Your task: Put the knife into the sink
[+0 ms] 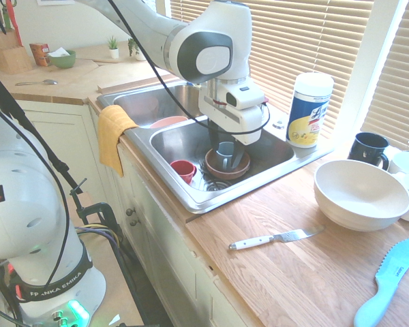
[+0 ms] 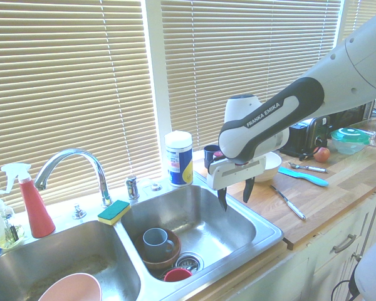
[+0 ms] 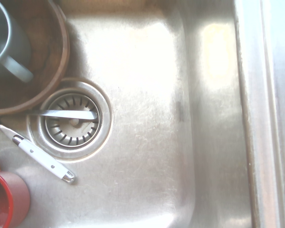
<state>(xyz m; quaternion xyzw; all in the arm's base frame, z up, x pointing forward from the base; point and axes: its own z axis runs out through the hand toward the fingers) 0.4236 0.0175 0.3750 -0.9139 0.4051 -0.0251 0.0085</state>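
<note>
A utensil (image 3: 42, 156) shows in the wrist view. Its white handle lies flat on the sink (image 3: 147, 142) floor beside the drain, and a thin metal part runs off toward the frame's edge. A flat silvery blade (image 3: 69, 114) lies across the drain strainer; whether it belongs to the same utensil I cannot tell. My gripper (image 2: 235, 199) hangs above the right basin of the sink (image 2: 263, 232), fingers pointing down, open, with nothing between them. The steel sink rim (image 1: 191, 197) borders the wooden counter.
A brown bowl holding a grey mug (image 2: 158, 248) and a red cup (image 2: 175, 274) sit in the same basin. On the counter lie a white-handled knife, a teal plastic knife (image 1: 388, 279) and a big white bowl (image 1: 361, 194). A wipes canister (image 1: 309, 109) stands behind the basin.
</note>
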